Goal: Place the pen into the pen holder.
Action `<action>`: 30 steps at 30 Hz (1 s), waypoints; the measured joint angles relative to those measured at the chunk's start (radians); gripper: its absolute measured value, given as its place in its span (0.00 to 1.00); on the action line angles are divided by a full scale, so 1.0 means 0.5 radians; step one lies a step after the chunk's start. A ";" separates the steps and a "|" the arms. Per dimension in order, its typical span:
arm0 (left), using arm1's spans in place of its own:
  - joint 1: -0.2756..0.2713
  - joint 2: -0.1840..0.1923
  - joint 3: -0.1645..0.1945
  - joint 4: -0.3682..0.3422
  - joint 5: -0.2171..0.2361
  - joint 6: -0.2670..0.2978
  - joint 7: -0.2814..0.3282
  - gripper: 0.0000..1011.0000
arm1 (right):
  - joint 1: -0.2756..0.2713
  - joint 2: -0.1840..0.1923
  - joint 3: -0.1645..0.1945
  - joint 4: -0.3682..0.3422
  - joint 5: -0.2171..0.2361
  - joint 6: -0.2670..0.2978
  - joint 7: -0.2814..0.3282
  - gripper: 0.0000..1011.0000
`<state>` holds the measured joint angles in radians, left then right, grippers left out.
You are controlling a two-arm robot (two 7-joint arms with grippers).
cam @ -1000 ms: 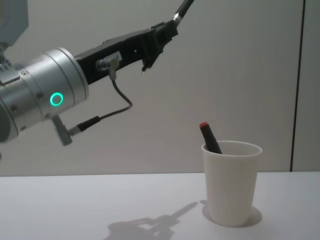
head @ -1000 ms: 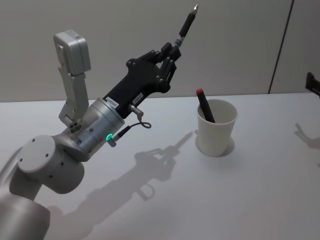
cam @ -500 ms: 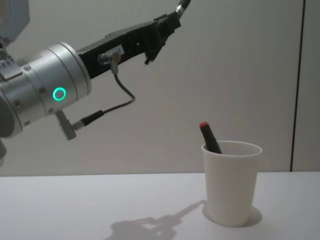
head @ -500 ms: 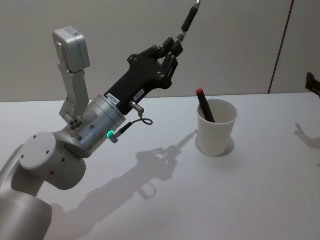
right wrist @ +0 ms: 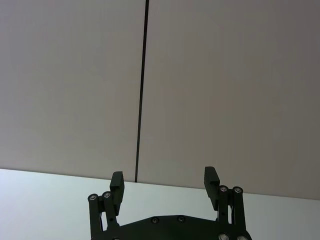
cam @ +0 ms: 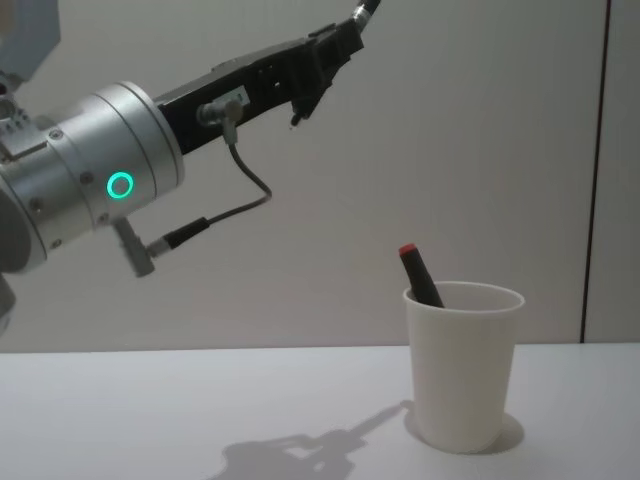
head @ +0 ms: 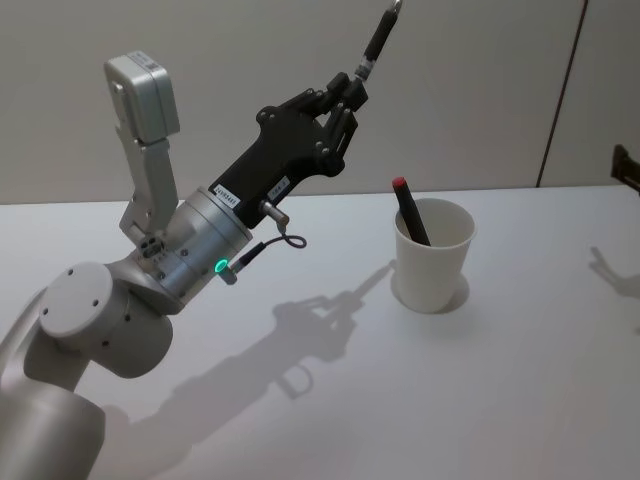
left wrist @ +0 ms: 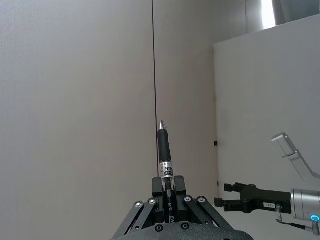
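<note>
- Clenching the pen [head: 372, 45] by its rear end, tip upward, the left end effector [head: 350, 88] is held high, well left of the pen holder [head: 432, 262], presumably for rim clearance.
- Apart, the right end effector [right wrist: 165, 186] is parked, released.

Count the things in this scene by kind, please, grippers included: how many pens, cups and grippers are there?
Pens: 2 (black pen held up by the left gripper; red-capped pen standing in the cup)
Cups: 1 (white paper cup)
Grippers: 2 (the left one shut on the black pen; right gripper open, idle)
Total: 5
</note>
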<state>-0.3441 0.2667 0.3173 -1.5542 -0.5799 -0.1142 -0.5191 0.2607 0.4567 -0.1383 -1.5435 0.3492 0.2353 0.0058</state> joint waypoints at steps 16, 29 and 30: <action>-0.003 -0.003 0.000 0.003 -0.002 -0.004 -0.005 0.14 | -0.012 -0.004 0.005 -0.022 0.063 0.037 0.056 0.99; -0.004 -0.003 0.000 0.004 -0.002 -0.004 -0.007 0.14 | -0.023 -0.036 0.008 -0.054 0.279 0.091 0.164 0.99; -0.004 -0.003 0.000 0.004 -0.002 -0.004 -0.007 0.14 | -0.023 -0.038 0.009 -0.055 0.290 0.094 0.169 0.99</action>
<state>-0.3460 0.2654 0.3173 -1.5523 -0.5811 -0.1162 -0.5224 0.2494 0.4375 -0.1340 -1.5710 0.4944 0.2821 0.0904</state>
